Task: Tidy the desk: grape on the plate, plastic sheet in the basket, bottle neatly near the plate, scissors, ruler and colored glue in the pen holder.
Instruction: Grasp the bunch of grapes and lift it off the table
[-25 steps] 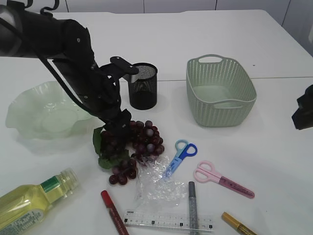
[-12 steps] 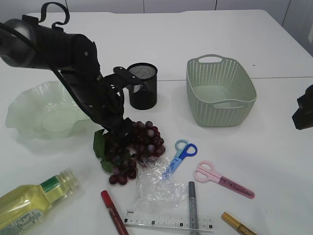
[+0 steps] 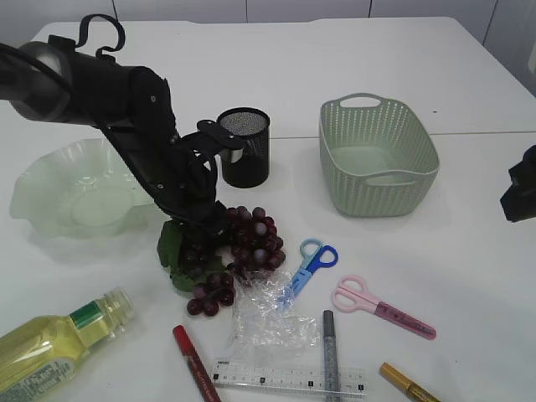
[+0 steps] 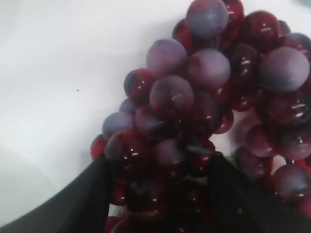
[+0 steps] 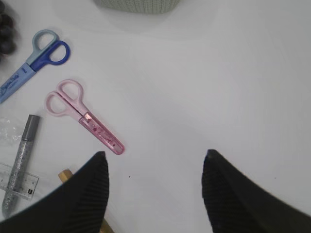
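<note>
A dark red grape bunch (image 3: 251,243) with green leaves lies mid-table. My left gripper (image 3: 201,239) is down on its left side; in the left wrist view the grape bunch (image 4: 194,87) fills the gap of the left gripper (image 4: 158,162) and touches both fingers. The pale green wavy plate (image 3: 33,180) is at the left, the bottle (image 3: 50,347) on its side at the front left. The plastic sheet (image 3: 268,322), blue scissors (image 3: 310,266), pink scissors (image 3: 381,308), ruler (image 3: 289,379) and glue pens (image 3: 329,347) lie in front. My right gripper (image 5: 154,154) hangs open over bare table, beside the pink scissors (image 5: 85,116).
The black mesh pen holder (image 3: 244,159) stands just behind the left arm. A green basket (image 3: 377,180) with nothing in it sits at the back right. A red glue pen (image 3: 194,362) and a gold one (image 3: 410,383) lie near the front edge.
The left arm has settled lower onto the grape bunch and its fingers have narrowed around it. The bunch has shifted slightly. The right arm has not moved.
</note>
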Controlling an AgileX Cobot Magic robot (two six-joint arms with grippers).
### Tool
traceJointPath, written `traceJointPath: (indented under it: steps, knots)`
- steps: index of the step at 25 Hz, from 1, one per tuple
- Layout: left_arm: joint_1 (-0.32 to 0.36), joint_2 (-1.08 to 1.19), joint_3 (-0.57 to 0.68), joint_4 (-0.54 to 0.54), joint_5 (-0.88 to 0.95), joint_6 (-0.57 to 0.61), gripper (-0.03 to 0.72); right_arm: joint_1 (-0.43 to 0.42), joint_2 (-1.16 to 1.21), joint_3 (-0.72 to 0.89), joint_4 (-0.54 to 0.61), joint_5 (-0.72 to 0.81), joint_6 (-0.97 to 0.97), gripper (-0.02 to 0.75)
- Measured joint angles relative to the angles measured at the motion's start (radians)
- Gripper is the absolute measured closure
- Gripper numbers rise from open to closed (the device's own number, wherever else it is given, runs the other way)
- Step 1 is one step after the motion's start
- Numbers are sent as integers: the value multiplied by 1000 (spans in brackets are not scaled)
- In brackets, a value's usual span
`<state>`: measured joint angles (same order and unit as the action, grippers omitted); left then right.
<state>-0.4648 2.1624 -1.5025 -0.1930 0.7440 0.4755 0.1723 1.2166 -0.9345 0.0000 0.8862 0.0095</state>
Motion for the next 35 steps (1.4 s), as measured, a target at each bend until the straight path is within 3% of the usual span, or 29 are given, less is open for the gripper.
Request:
traceJointPath:
  steps: [4, 10, 35]
  knots:
    - [0, -10, -2, -2, 0, 0, 349, 0, 0, 0, -6, 0, 0, 292]
    - [0, -50, -1, -3, 0, 0, 444, 0, 0, 0, -6, 0, 0, 292]
    - [0, -303, 1, 18, 100, 0, 506, 0, 0, 0, -8, -2, 0, 292]
